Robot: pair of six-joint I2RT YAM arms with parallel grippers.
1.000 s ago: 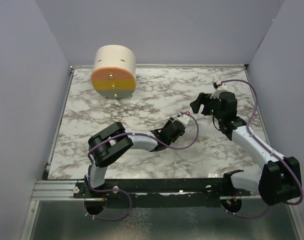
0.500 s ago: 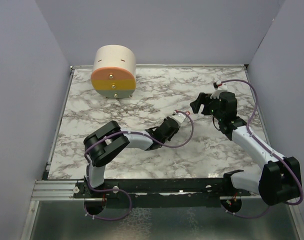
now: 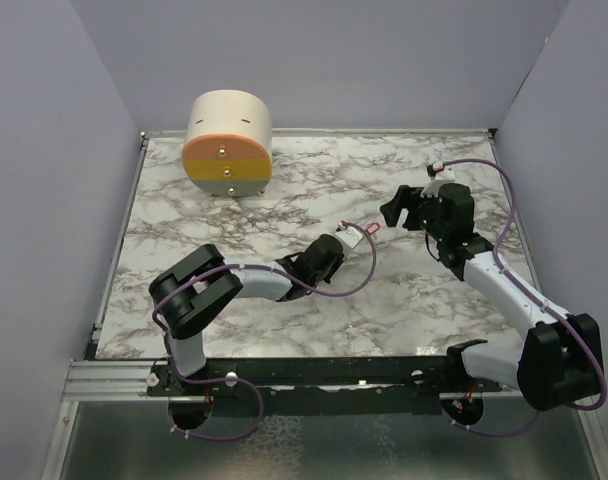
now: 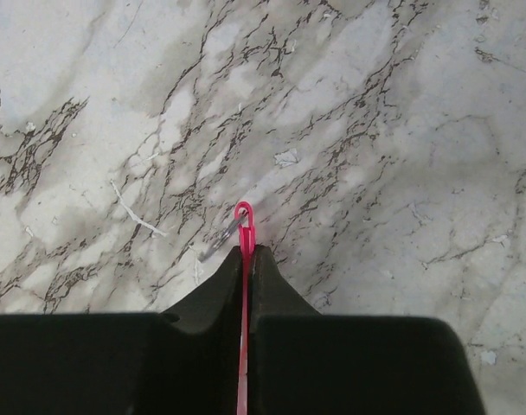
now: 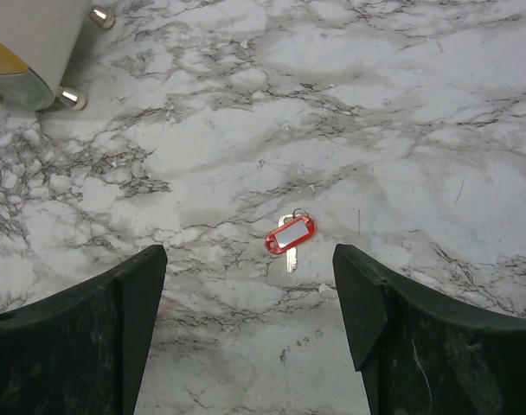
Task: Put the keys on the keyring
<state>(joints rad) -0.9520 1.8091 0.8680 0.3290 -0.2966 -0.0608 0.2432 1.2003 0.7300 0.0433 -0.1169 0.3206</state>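
The keyring (image 4: 243, 226) sits pinched in the left gripper (image 4: 249, 258), whose fingers have closed tight on it over the last second. In that time the left arm (image 3: 254, 280) has also drawn back toward its base, its elbow swinging out to the left, while the right arm (image 3: 504, 285) has not moved.

From the left wrist the keyring shows edge-on as a thin, bright pink strip with a small loop at its end. Its long axis runs straight out along the line of the fingers, with the loop just past the fingertips over the marble tabletop (image 3: 184, 220). A slim dark metal sliver angles away from the loop to one side. I cannot tell whether it touches the stone.

The keys (image 5: 289, 235) lie flat on the marble, well apart from both grippers. They show as a small red tag with a pale window, with a silver key tucked under it. In the right wrist view the tag lies on a diagonal, its fine ring at the far end and the key's blade pointing back toward the camera.

The right gripper (image 5: 248, 259) hovers above with its fingers spread wide, holding nothing. A cream drum (image 3: 229, 140) with an orange-and-yellow face sits at the far left corner.
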